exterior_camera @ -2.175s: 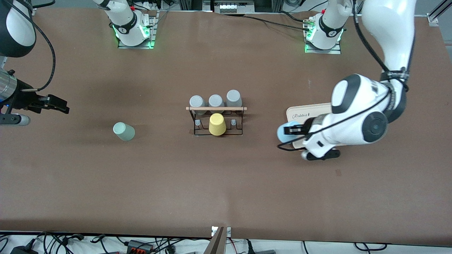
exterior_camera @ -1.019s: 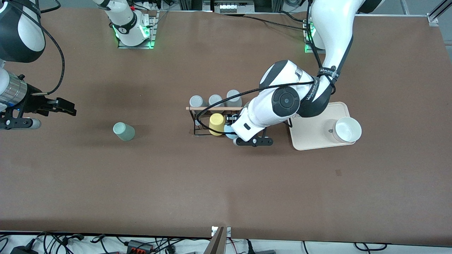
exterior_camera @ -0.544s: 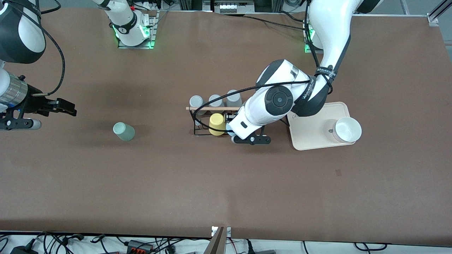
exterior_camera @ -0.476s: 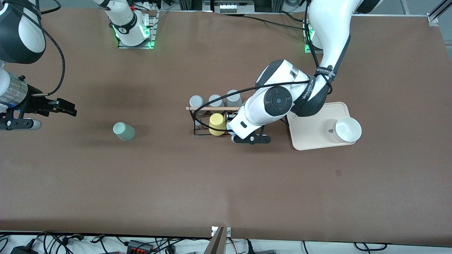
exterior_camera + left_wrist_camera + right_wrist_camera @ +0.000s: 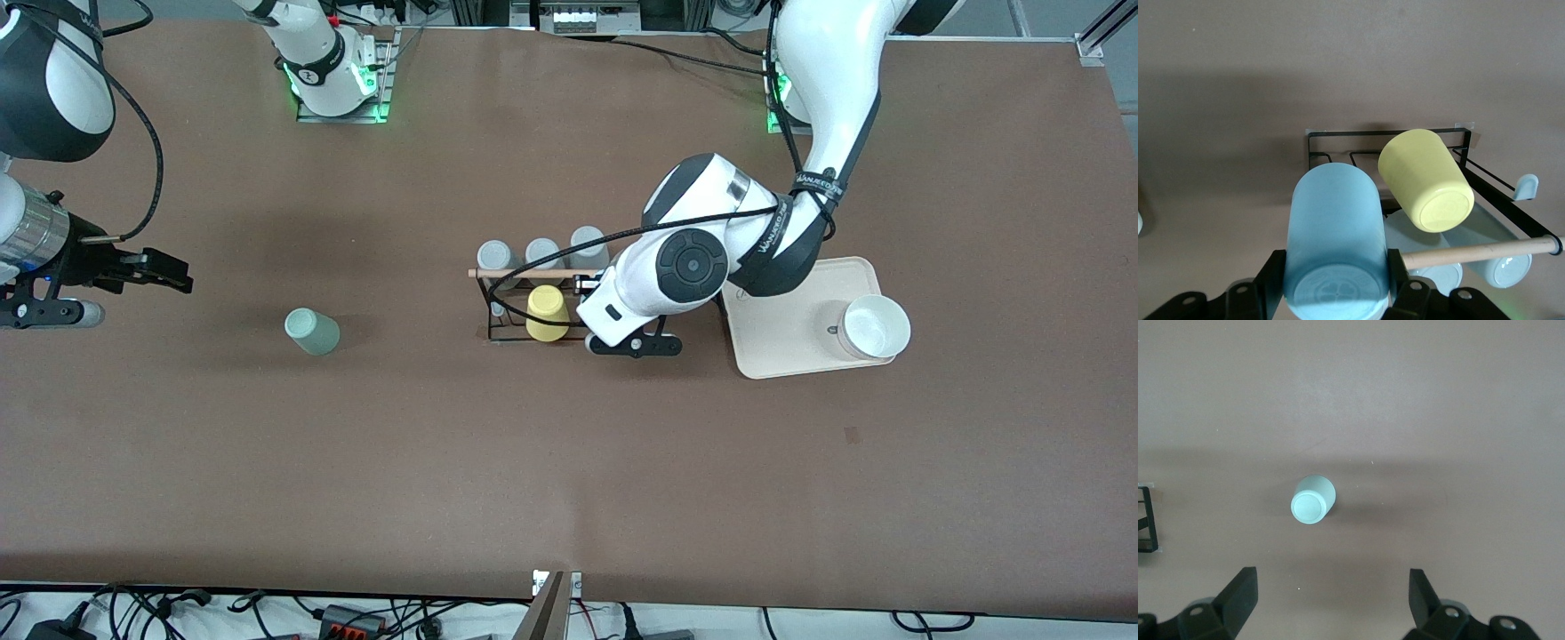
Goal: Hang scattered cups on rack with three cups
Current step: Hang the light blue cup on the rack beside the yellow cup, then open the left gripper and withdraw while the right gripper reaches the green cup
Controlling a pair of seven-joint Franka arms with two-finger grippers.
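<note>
step in hand, as judged: the light blue cup (image 5: pixel 1336 243) is being brought onto a free peg of the rack (image 5: pixel 498 336), beside the yellow cup (image 5: pixel 547 312). the cup is being pinched between the fingers (image 5: pixel 1271 279) of the left gripper (image 5: pixel 1336 293), one finger pressed on each side of the wall near the closed base, which is being kept toward the wrist camera while the mouth is being pointed away, down at the rack. in the front view the cup itself is being hidden under the left wrist (image 5: pixel 662 280).

next move, as judged: the mouth is being lined up for a peg, so a short lowering along the peg's axis is being called for, then a release. the yellow cup is sitting just beside the blue one; contact is a risk. whether the peg is already inside the cup cannot be told.

just past the blue cup the wooden rod (image 5: pixel 1471 253) is being seen, with grey cups (image 5: pixel 543 253) hanging past it. the cream tray (image 5: pixel 782 342) and a white bowl (image 5: pixel 876 326) are lying toward the left arm's end.

pose: the left arm is being folded low over the rack, wrist tipped downward.

the right gripper (image 5: pixel 1330 600) is being held with fingers spread wide, nothing between them, over bare table at the right arm's end; this arm is waiting. the mint green cup (image 5: pixel 1313 501) is standing mouth-down ahead of it, untouched, well apart from the rack.
</note>
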